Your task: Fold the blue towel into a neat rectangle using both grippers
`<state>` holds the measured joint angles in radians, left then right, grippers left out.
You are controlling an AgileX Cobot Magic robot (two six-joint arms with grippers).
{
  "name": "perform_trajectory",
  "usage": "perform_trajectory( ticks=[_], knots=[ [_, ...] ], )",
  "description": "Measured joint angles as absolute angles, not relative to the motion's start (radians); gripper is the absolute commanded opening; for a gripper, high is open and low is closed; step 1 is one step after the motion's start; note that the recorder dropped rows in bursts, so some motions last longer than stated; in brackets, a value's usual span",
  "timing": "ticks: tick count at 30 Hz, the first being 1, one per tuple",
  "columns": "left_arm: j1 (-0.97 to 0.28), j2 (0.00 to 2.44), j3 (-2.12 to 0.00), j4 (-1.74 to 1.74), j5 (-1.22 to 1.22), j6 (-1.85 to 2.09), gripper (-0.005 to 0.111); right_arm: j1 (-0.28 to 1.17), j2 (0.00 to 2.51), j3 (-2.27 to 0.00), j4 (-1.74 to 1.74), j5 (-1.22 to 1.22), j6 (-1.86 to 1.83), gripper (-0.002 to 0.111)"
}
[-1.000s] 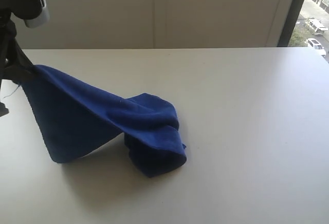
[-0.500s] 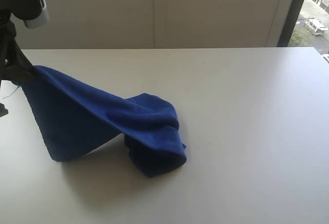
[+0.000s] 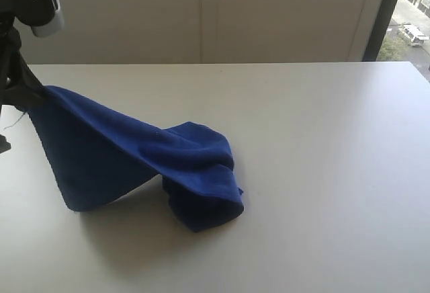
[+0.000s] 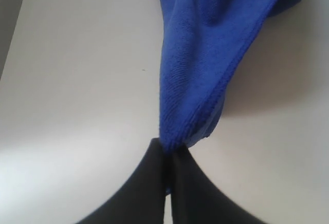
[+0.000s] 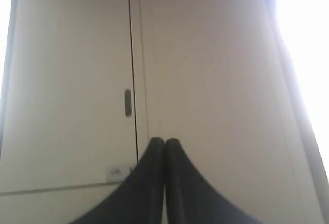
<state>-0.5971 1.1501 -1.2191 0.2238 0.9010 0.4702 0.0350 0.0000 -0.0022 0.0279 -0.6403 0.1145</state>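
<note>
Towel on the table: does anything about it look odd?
Yes. The towel is crumpled: the left gripper pinches one end up off the table, the rest slumps in a bunched heap. The right gripper faces a wall.

blue towel (image 3: 134,158): 9 o'clock corner pinched aloft by left gripper (image 4: 167,149), rest heaped (crumpled) toward 4 o'clock; right gripper (image 5: 164,144) closed, empty.
</note>
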Motion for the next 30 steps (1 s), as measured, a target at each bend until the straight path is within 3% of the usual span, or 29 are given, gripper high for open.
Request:
perform_trajectory(
  ticks=[3,9,14,30],
  knots=[
    [-0.597,1.15,-1.219,0.224,0.901,0.468,0.0,0.035,0.001,-0.002,0.08,-0.632,0.16,0.0],
    [-0.597,1.15,-1.219,0.217,0.901,0.468,0.0,0.035,0.006,-0.002,0.332,-0.201,0.2,0.0],
    [-0.597,1.15,-1.219,0.201,0.905,0.468,0.0,0.035,0.108,-0.002,0.366,-0.08,0.205,0.0],
    [-0.597,1.15,-1.219,0.201,0.904,0.468,0.0,0.035,0.939,-0.437,0.427,0.455,-0.175,0.0]
  ],
)
